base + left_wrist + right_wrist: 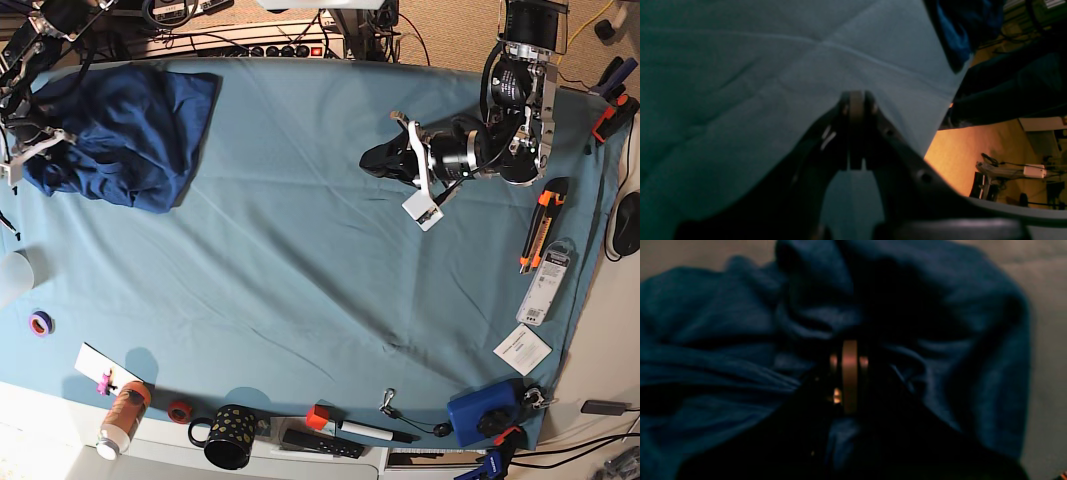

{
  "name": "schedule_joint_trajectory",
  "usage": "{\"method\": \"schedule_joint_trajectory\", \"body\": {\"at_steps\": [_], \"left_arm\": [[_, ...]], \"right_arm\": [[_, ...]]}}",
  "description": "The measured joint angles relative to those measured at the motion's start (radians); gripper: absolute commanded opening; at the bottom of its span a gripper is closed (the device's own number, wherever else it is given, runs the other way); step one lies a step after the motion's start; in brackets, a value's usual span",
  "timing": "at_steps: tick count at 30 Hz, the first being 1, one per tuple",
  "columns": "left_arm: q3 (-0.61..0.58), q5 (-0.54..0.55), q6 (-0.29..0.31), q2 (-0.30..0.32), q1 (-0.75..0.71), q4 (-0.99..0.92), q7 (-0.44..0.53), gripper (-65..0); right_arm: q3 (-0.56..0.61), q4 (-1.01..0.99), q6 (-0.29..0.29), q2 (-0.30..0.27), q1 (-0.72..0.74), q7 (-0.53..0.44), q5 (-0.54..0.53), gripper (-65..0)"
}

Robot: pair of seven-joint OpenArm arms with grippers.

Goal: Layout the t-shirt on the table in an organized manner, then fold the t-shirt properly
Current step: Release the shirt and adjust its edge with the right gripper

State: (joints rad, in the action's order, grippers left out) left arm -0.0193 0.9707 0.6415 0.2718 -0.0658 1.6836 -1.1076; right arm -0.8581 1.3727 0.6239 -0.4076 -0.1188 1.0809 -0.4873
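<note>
The dark navy t-shirt (125, 125) lies crumpled at the far left corner of the table (300, 290). In the right wrist view the t-shirt (723, 340) fills the frame. My right gripper (850, 351) is shut, its tips sunk in bunched fabric whose folds gather toward them. In the base view the right gripper (38, 142) sits at the shirt's left edge. My left gripper (372, 160) hovers shut and empty over bare cloth right of centre. In the left wrist view the left gripper (857, 100) shows jaws together, with blue fabric (955, 30) far off.
An orange utility knife (540, 225) and a packaged item (545, 285) lie at the right edge. Along the front edge stand a dotted mug (228, 437), a bottle (120, 415), a blue box (480, 412) and pens. A tape roll (40, 322) lies at the left.
</note>
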Motion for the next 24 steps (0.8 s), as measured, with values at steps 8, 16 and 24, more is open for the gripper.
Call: {"method": "schedule_joint_trajectory", "body": {"at_steps": [8, 16, 24], "left_arm": [[0.000, 0.000, 0.000, 0.000, 0.000, 0.000, -0.004, -65.0], [0.000, 0.000, 0.000, 0.000, 0.000, 0.000, -0.007, -65.0], [0.000, -0.001, 0.000, 0.000, 0.000, 0.000, -0.008, -65.0]], "right_arm": [[-0.003, -0.157, -0.022, -0.108, 0.142, -0.031, 0.018, -65.0], [-0.003, -0.156, -0.021, -0.124, 0.261, -0.050, -0.028, -65.0], [-0.026, -0.152, 0.075, -0.124, 0.290, 0.157, -0.393, -65.0]]}}
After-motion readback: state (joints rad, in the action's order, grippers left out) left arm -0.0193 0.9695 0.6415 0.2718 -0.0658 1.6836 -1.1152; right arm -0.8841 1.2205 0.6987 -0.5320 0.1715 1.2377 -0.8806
